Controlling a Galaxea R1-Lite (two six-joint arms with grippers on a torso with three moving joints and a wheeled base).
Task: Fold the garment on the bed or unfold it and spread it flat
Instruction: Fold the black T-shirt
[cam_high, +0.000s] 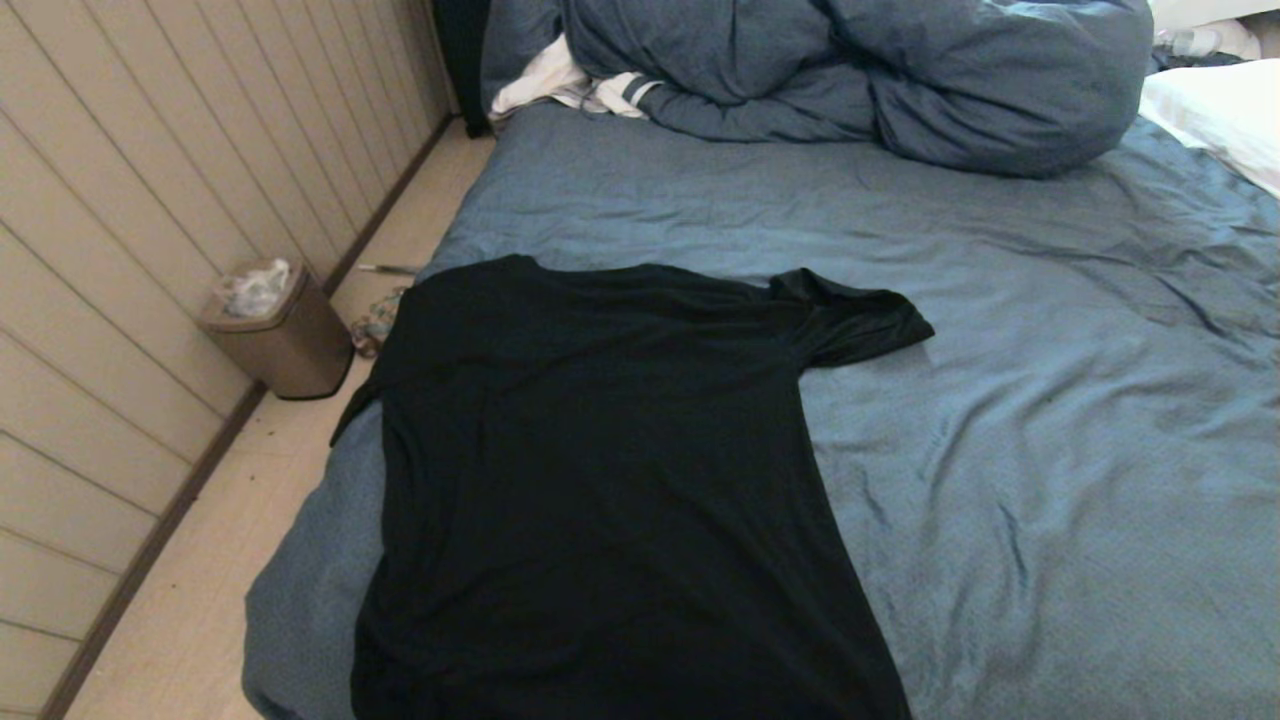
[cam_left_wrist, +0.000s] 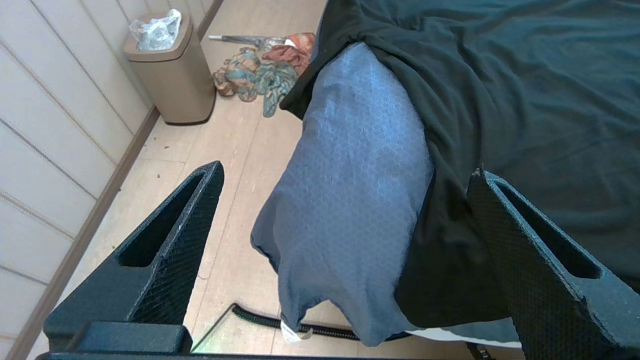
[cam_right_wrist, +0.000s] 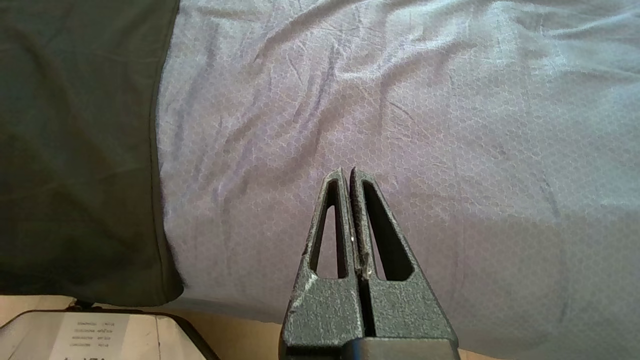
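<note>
On bed, garment runs lengthwise away from robot; left claw spread wide at near-left hem, nearer than clenched, empty right claw.

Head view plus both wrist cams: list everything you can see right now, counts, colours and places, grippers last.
Black short-sleeved T-shirt: one, plain black side up, spread on the bed's near left part, one edge hanging over the side.
Slate-blue wrinkled bed sheet: one, covering the bed.
Bunched blue duvet: one, far end.
White cloth with dark stripes: one, beside the duvet.
White pillow: one, far right.
Tan waste bin: one, floor by the wall.
Multicoloured cloth: one heap, floor by the bin.
Left gripper: open, above the bed's left edge.
Right gripper: shut, over bare sheet.
</note>
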